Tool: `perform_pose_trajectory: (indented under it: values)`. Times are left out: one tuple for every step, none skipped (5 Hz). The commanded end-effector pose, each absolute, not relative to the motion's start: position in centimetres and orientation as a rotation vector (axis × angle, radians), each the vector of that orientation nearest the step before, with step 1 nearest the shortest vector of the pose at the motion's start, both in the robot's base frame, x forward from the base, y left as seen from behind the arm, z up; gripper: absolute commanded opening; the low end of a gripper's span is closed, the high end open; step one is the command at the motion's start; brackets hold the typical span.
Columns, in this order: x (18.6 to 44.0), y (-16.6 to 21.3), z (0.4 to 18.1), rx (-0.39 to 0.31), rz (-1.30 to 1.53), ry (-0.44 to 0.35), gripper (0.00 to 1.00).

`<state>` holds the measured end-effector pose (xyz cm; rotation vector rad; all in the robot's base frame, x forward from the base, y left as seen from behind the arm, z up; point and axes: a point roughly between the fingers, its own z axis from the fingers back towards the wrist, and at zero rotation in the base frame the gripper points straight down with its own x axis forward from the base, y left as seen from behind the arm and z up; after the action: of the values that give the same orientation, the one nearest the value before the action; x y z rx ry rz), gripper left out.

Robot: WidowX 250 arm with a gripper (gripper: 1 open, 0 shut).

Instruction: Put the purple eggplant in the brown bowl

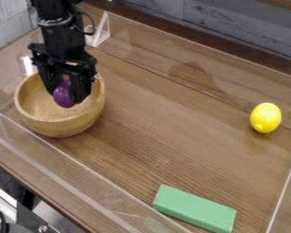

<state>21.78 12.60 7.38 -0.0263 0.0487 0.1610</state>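
- Eggplant (65,92), small, glossy and purple, hangs end-down between the fingers of the gripper (65,94), clamped on it from both sides; it is inside the ring of the bowl's rim, low over the hollow, and whether its bottom end touches the wood cannot be told from this view.
- Holding it upright and by its middle looks deliberate: the long body goes straight down into the bowl, with nothing sticking out sideways to catch the rim.
- The gripper points straight down, the dark arm rising above it to the top edge of the picture, so the fingers are lined up over the middle of the bowl and not over its edge.
- The bowl (90,111), round, light-brown wood with a thick rim, sits at the left end of the table (173,127) and is the biggest thing in view; by my reading only the letting-go is left to do.
- A low clear wall (289,187) runs round the table, close to the bowl on its left and front, which leaves little room to come in from those sides.
- A yellow lemon (265,117) lies well apart at the right.
- A flat green block (195,208) lies near the front edge, also far off.
- Nothing stands between the eggplant and the bowl's floor; the rim beside the fingers is the only thing they could knock.
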Motion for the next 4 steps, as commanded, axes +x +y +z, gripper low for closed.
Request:
perform_pose_trajectory:
  values:
    - [22.11,13.40,7.75,-0.006,0.171,0.020,0.00]
    - [22.08,13.54,7.43,-0.006,0.175,0.028,1.00]
    - [22.12,13.58,7.16,-0.008,0.177,0.031,1.00]
    - [22.45,13.02,7.45,-0.014,0.177,0.027,1.00]
